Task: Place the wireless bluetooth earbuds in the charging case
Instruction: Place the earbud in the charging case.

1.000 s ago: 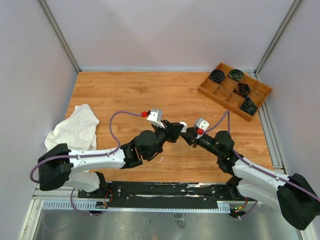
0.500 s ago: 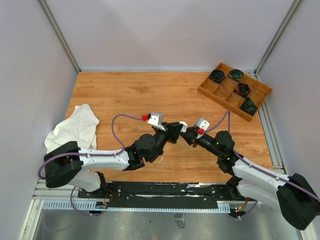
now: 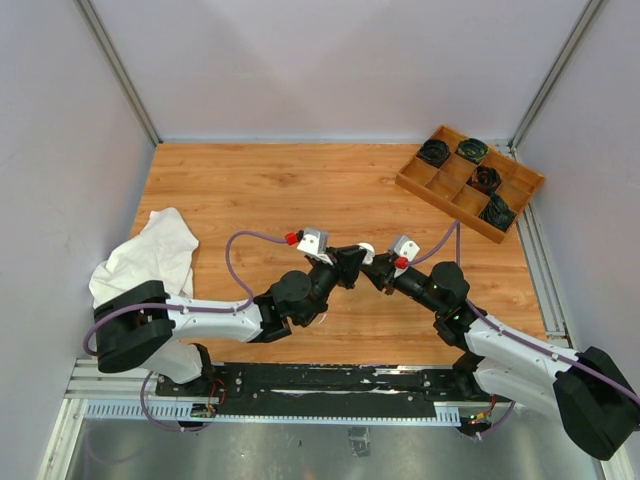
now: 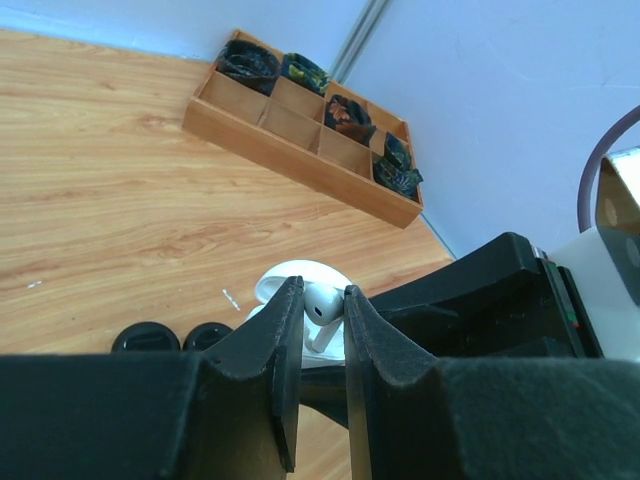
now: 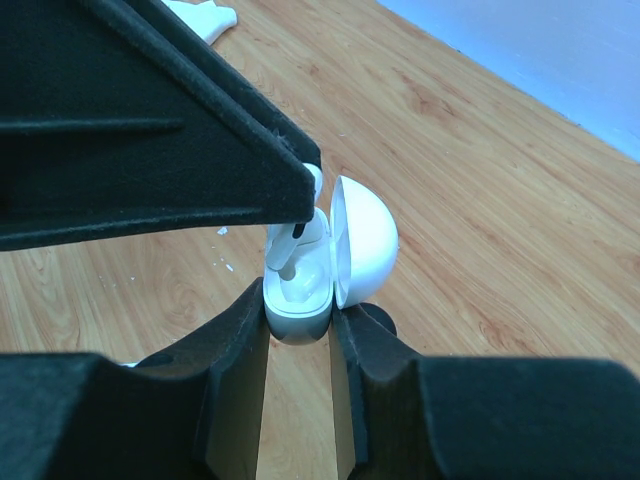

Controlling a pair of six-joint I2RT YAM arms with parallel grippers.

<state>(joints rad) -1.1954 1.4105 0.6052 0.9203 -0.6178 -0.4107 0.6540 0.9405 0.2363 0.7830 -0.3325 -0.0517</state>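
left gripper (image 4: 322, 296) is clamped on one white earbud (image 4: 321, 306), pinched near the head, stem pointing down at the case. right gripper (image 5: 298, 318) is closed on the base of the white charging case (image 5: 296, 296), lid (image 5: 362, 250) hinged open to one side. both are held up off the table (image 3: 250, 190), front centre, tips almost touching.

step: seating the bud. stem looks partly in the well, head not down yet. my take: line the stem up with the well axis first, then a short straight push, with the right arm rigid so the case doesn't twist in the pads. the left finger sits just beside the lid edge, so watch it doesn't lever the lid. release only once the bud sits flush; opening early likely drops it.

counts: 1 earbud visible, can't tell if a second is already in the case. 1 white case. 2 black pucks (image 4: 146, 340) on the table below. 1 wooden tray (image 3: 440, 206) far right holding 4 dark bundles (image 3: 434, 151). 1 white cloth (image 3: 150, 255) at left.
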